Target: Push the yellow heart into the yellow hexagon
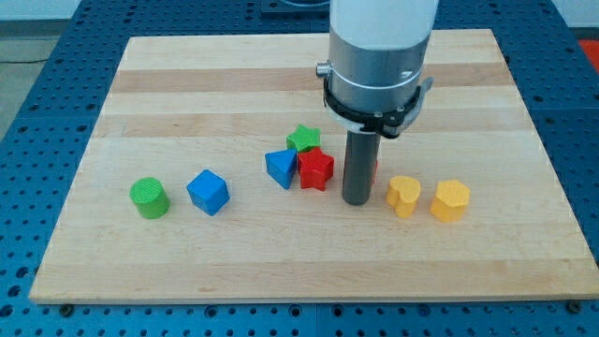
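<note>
The yellow heart (403,196) lies on the wooden board at the view's lower right. The yellow hexagon (450,200) sits just to its right, a small gap between them. My tip (356,200) stands on the board just left of the yellow heart, a narrow gap apart, and right of the red star. A sliver of a red block (373,169) shows behind the rod, mostly hidden.
A red star (315,169), a blue triangle (280,168) and a green star (302,139) cluster left of the tip. A blue cube (208,192) and a green cylinder (150,197) lie further left. The board's bottom edge (299,290) is near.
</note>
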Controlling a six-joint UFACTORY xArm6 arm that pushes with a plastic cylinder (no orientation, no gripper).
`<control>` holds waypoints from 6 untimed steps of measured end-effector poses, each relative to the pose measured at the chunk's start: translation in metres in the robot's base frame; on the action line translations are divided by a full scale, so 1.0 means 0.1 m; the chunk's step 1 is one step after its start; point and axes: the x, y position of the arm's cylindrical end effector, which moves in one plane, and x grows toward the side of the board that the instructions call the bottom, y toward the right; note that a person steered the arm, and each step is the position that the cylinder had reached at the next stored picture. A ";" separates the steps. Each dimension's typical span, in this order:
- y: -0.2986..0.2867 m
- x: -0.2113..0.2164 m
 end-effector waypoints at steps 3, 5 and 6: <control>0.44 -0.07; 0.53 -0.25; 0.53 -0.38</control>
